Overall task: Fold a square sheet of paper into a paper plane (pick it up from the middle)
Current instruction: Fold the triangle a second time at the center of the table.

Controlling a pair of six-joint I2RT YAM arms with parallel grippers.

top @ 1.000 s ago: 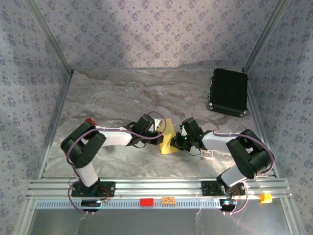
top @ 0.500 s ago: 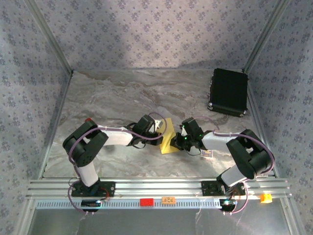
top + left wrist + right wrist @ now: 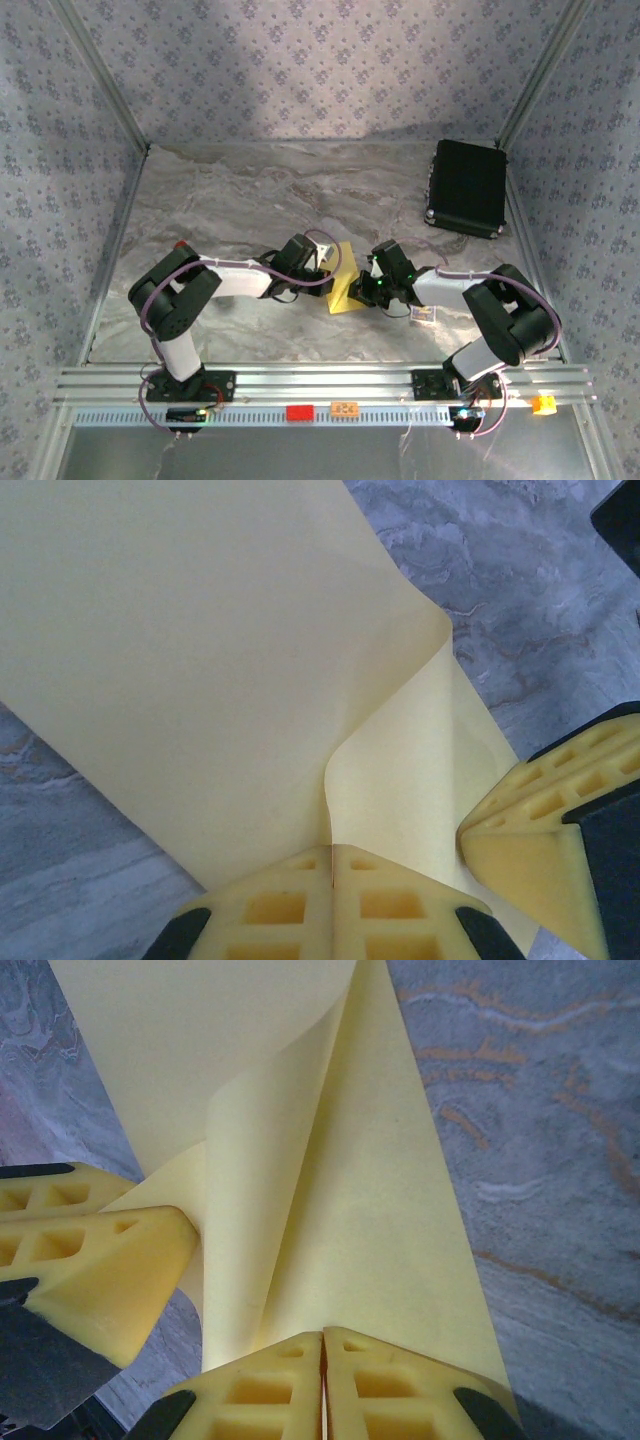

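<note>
Marbled grey tabletop [image 3: 250,190], patterned walls around. Yellow square sheet of paper [image 3: 343,295] held between arms, near middle, toward near edge, curled into loose double layer. Grip: left tool [image 3: 332,858] pressed together, pinching sheet; right tool [image 3: 322,1345] slightly open, on opposite side. Judgement: match edges before flattening, move both tools in step, no pulling apart, since thin paper tears. Crease not yet pressed.

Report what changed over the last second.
The left arm nudged its elbow slightly rightward early on; nothing was taken or let go. The left gripper stays shut and the right gripper slightly open on the square sheet of paper between them. Black case and small card unmoved.
</note>
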